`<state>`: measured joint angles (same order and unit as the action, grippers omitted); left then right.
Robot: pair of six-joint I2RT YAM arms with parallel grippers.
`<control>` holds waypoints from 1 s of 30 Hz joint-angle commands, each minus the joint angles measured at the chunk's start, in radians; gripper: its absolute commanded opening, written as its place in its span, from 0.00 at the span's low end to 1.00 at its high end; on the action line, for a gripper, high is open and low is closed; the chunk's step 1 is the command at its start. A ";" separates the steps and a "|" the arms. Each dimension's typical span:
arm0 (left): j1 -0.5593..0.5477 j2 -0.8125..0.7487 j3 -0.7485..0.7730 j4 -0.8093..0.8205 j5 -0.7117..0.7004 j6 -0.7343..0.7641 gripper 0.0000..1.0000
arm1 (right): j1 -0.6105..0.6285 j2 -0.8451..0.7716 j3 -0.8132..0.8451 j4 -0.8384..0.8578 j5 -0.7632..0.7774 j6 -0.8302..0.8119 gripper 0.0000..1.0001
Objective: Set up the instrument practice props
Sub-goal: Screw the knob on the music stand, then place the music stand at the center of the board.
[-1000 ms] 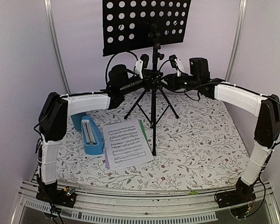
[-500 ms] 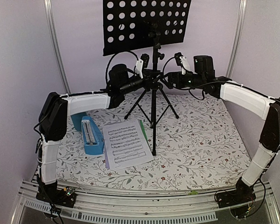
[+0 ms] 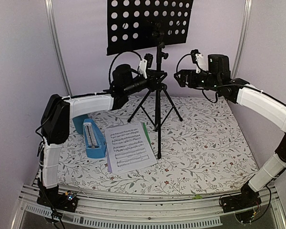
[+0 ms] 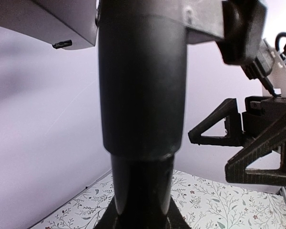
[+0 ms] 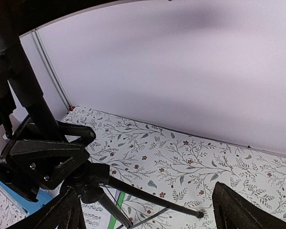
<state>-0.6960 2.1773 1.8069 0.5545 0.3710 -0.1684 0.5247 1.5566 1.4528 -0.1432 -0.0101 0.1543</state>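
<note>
**Right hand let go and drawn back from the music stand**

Nearest, the sheet-music pages [image 3: 128, 147] are seen lying flat on the flowered tabletop [image 3: 205, 143], a green edge showing at their right side. The blue metronome [image 3: 93, 138] is standing upright just left of them, and a teal cup [image 3: 78, 123] is lying behind it. None of these has shifted since a second ago.

Behind the pages, the music stand [image 3: 157, 114] is set upright on its three legs near the middle of the tabletop. The left hand [image 3: 154, 78] is kept clamped on the stand's pole at the hub above the legs, as before.

The right hand [image 3: 180, 78], which was closed in at that hub a second ago, has been pulled back to the right and slightly upward. Its fingers [image 5: 243, 210] are now spread wide with nothing between them, clear of the stand.

Farthest, the perforated panel [image 3: 150, 24] is carried atop the pole. Its outline has changed slightly.

The panel's upper edge is cut off by the overhead view. In the left wrist view the pole fills the middle of the picture, and the left hand's fingertips can be made out on both sides of it at the bottom edge. The cup is partly hidden by the left arm.
</note>
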 commanded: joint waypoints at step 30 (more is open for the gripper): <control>-0.023 0.021 0.042 -0.026 0.003 -0.004 0.00 | 0.117 -0.231 -0.278 0.038 0.250 0.225 0.99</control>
<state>-0.6975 2.1849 1.8198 0.5518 0.3546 -0.1844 0.6052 1.3128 1.1561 -0.1146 0.2028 0.3416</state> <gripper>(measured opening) 0.181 0.989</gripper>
